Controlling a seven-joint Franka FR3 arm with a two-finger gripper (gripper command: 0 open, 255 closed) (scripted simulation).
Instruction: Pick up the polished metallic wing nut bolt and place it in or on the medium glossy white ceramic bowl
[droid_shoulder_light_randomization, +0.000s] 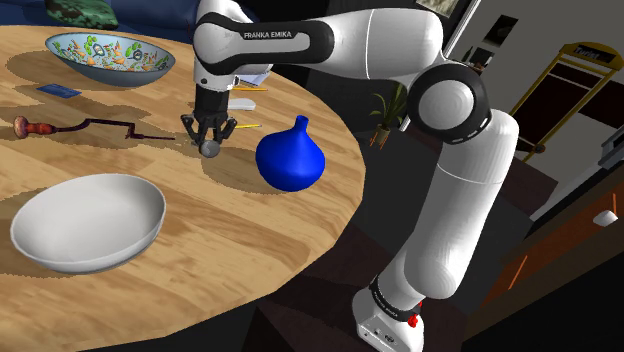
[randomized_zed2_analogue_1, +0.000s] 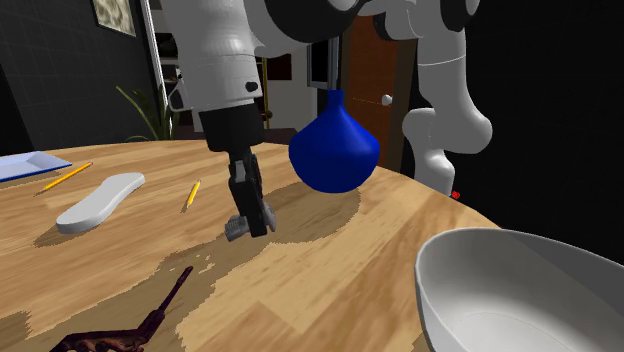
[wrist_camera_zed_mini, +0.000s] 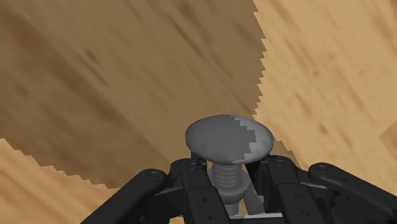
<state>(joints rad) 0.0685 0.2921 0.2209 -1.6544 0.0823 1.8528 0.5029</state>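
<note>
My black gripper (droid_shoulder_light_randomization: 209, 143) hangs just above the round wooden table (droid_shoulder_light_randomization: 250, 240), shut on a grey metal bolt (droid_shoulder_light_randomization: 210, 148) with a domed head. In the wrist view the bolt (wrist_camera_zed_mini: 229, 141) sticks out between the fingers, its threaded shank clasped and its head over the table. From the second exterior view the gripper (randomized_zed2_analogue_1: 247, 222) holds the bolt (randomized_zed2_analogue_1: 237, 229) a little off the wood. The plain white bowl (droid_shoulder_light_randomization: 88, 221) sits near the table's front edge, toward the shoulder view's left of the gripper; its rim (randomized_zed2_analogue_1: 470, 250) shows at the second exterior view's lower right.
A blue round-bellied vase (droid_shoulder_light_randomization: 290, 155) stands close beside the gripper. A patterned bowl (droid_shoulder_light_randomization: 110, 55) sits at the back. A hand drill with a red handle (droid_shoulder_light_randomization: 70, 126), yellow pencils (randomized_zed2_analogue_1: 190, 195), a white flat piece (randomized_zed2_analogue_1: 100, 202) and a blue card (droid_shoulder_light_randomization: 58, 91) lie on the table.
</note>
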